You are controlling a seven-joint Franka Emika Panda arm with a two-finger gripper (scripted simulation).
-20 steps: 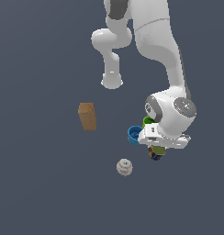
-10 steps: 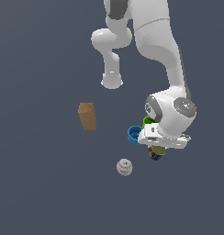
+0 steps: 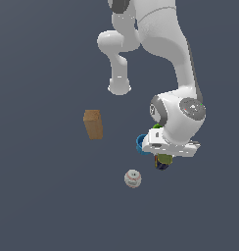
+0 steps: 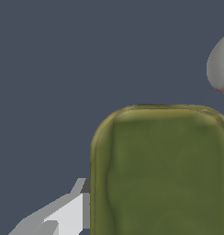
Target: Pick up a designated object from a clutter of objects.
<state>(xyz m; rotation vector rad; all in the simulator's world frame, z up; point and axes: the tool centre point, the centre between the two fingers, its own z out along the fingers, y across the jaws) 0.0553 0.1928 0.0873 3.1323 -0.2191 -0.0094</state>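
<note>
The designated can (image 3: 164,160), olive-green on top with dark blue sides, sits right under my hand, between the fingers of my gripper (image 3: 163,162). In the wrist view its olive top (image 4: 162,170) fills much of the picture, and one grey finger (image 4: 68,213) lies against its side. The other finger is hidden. The gripper looks shut on the can. The clutter lies around it: a blue cup (image 3: 140,143) and a green cup (image 3: 156,126) are partly hidden behind the hand, and a white baseball (image 3: 132,178) lies toward the exterior view's left of the can.
A tan wooden block (image 3: 93,124) stands apart, toward the exterior view's left. The baseball's edge also shows in the wrist view (image 4: 219,66). The arm's base (image 3: 119,87) stands behind the clutter. The floor is plain dark grey.
</note>
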